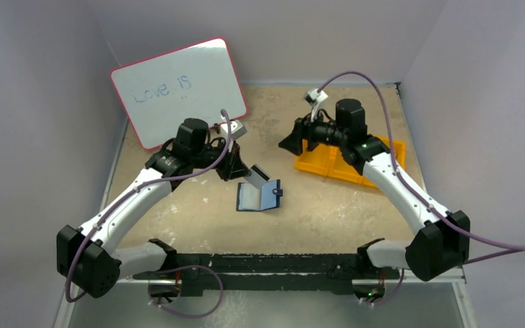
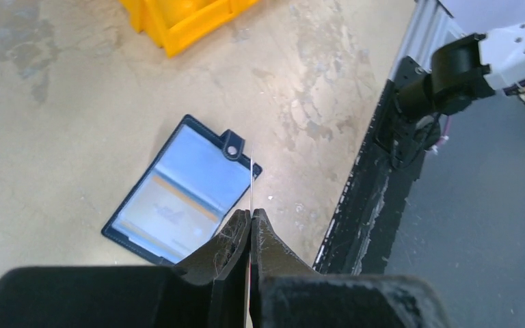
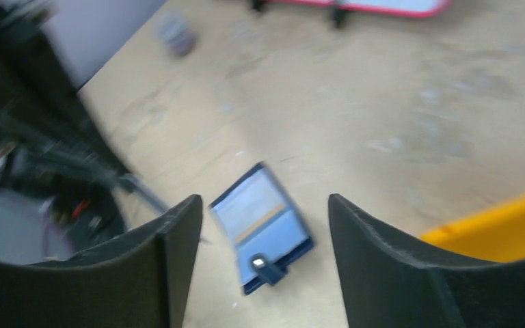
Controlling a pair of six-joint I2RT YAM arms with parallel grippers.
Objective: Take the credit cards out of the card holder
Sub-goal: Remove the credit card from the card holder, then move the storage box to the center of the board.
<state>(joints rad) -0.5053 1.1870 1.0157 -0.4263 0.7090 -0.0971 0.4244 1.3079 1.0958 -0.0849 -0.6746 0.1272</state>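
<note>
The card holder has a matt navy, leather-like border and glossy see-through plastic pockets. The credit card looks like thin, stiff plastic. The tabletop is matt, mottled and worn. The tray is smooth yellow-orange plastic and the whiteboard is glossy. The left gripper has matt black, faintly rough fingers.

- From the left wrist we see the credit card only edge-on, its face hidden.
- The card holder is fairly sharp; we can see its pockets.
- The orange tray runs off the top edge.
</note>
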